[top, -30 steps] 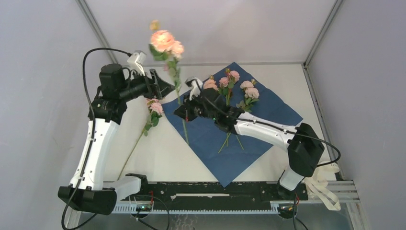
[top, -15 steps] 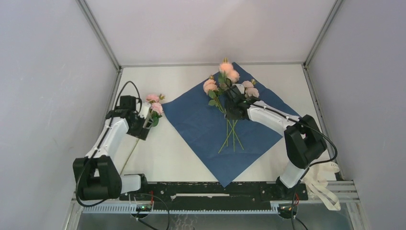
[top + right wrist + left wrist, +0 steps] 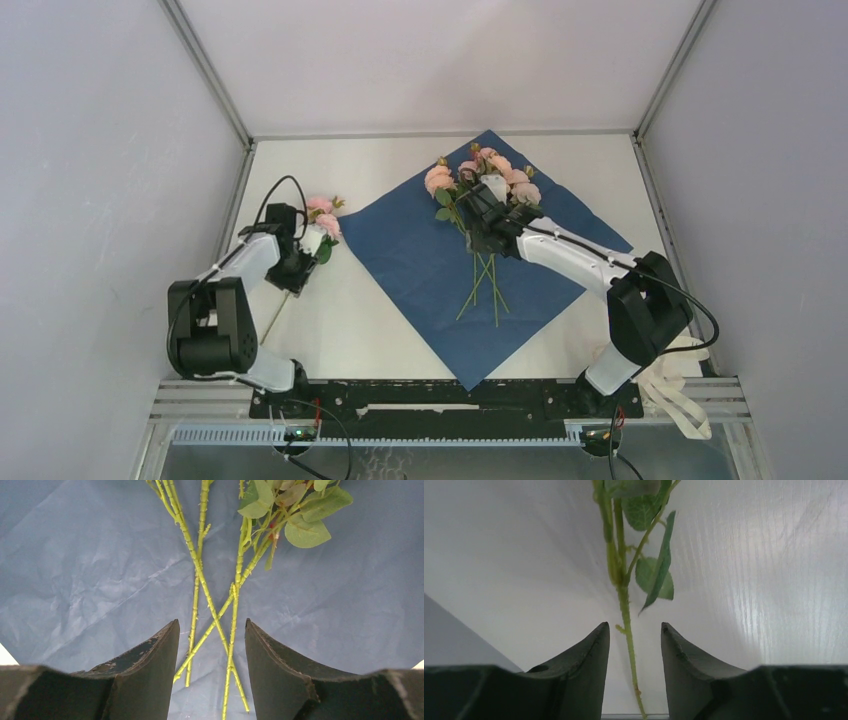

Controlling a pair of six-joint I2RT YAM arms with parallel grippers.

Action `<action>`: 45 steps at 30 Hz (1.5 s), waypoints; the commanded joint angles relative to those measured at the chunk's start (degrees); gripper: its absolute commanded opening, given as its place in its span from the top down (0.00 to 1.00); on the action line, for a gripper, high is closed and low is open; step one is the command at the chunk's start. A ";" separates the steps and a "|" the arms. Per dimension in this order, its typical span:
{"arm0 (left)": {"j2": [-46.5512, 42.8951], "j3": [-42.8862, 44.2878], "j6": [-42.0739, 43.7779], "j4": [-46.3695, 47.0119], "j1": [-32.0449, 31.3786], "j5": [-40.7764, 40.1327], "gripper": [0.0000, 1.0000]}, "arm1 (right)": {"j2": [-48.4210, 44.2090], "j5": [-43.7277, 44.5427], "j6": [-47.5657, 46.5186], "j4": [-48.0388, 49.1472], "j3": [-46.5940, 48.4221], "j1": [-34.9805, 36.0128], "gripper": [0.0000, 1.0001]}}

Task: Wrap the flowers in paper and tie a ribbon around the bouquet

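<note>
So the blue paper (image 3: 430, 275) was lying flat on the white counter (image 3: 340, 325), turned like a diamond with one corner pointing at the arms. Most of the flowers (image 3: 480, 172) were lying on it, pink blooms up by the far corner, thin green stems (image 3: 200, 580) crossing each other down toward the middle of the sheet. The right tool (image 3: 210, 626) was low over those stems with its fingers released. The stems showed in the gap between them, nothing pinched.

One more pink sprig (image 3: 321, 217) was off the paper, on the bare counter to the left. The left tool (image 3: 631, 630) was straddling its stem (image 3: 625, 607), fingers spread apart with a gap on both sides, so not gripping it.

The cream ribbon (image 3: 672, 392) was piled in loose loops at the near right corner, beside the right arm's base, well apart from the paper.
</note>
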 commanded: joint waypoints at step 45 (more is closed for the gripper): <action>-14.74 23.88 -58.88 24.80 -8.20 51.85 1.00 | -4.86 -36.47 -0.50 51.59 -2.71 14.58 0.32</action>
